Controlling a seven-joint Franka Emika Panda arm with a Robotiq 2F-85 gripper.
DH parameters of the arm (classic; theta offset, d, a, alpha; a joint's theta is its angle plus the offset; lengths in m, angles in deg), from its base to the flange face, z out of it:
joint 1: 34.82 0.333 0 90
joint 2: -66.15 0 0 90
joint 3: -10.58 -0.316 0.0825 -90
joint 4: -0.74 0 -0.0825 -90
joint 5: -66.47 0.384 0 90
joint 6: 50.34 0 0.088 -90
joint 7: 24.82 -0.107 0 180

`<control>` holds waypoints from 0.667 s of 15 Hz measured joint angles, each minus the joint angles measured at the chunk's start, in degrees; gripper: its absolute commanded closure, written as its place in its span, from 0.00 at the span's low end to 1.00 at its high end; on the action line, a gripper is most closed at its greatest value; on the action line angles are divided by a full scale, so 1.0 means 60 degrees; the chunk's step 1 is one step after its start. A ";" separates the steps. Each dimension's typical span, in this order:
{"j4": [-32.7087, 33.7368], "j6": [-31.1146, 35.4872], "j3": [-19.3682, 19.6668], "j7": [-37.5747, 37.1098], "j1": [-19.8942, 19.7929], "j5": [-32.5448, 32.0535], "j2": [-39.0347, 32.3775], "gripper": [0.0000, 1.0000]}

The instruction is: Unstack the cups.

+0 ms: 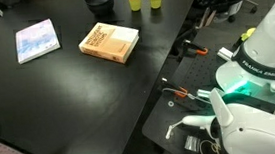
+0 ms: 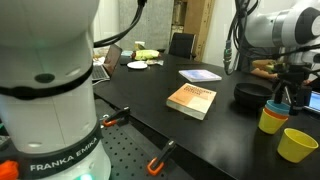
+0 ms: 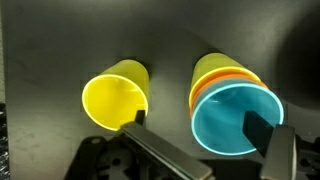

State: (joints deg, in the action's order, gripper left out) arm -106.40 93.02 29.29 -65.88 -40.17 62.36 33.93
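Gripper: the gripper (image 3: 195,121) is standing open in the wrist view, with its jaws spread wide and nothing between them. One of the fingers (image 3: 258,130) is showing over the mouth of the light blue cup (image 3: 225,125), the other at the rim of the single yellow cup (image 3: 113,95). Whether either is touching a cup cannot be told.
Height: in an exterior view the gripper (image 2: 284,98) is hanging just above the stack of cups (image 2: 272,118).
Stack of cups: the wrist view is showing all three nested. The light blue cup is sitting innermost, the orange cup (image 3: 222,80) around it, and the outer yellow cup (image 3: 212,66) is holding both.
Single yellow cup: it is standing upright just beside the stack, apart from it, mouth up.
Worktop: the black worktop (image 1: 59,94) is carrying everything.
Bowl: a dark round bowl (image 2: 252,97) is sitting near the stack.
Book: an orange-covered book (image 1: 109,42) is lying flat farther out.
Booklet: a pale blue booklet (image 1: 36,41) is lying beyond the book, well apart from the cups.
Robot base: only the exterior views are showing the white robot base (image 2: 45,110).
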 measured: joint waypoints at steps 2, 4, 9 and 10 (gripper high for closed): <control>0.0075 -0.0003 0.0000 0.0004 -0.0017 0.0004 -0.0085 0.44; 0.0100 -0.0003 0.0000 0.0004 -0.0031 0.0020 -0.0137 0.58; 0.0112 -0.0006 0.0000 0.0004 -0.0065 0.0067 -0.0144 0.95; 0.0120 -0.0007 0.0000 0.0004 -0.0067 0.0067 -0.0144 1.00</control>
State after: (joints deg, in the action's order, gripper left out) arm -105.68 92.98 29.29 -65.85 -40.57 62.77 33.06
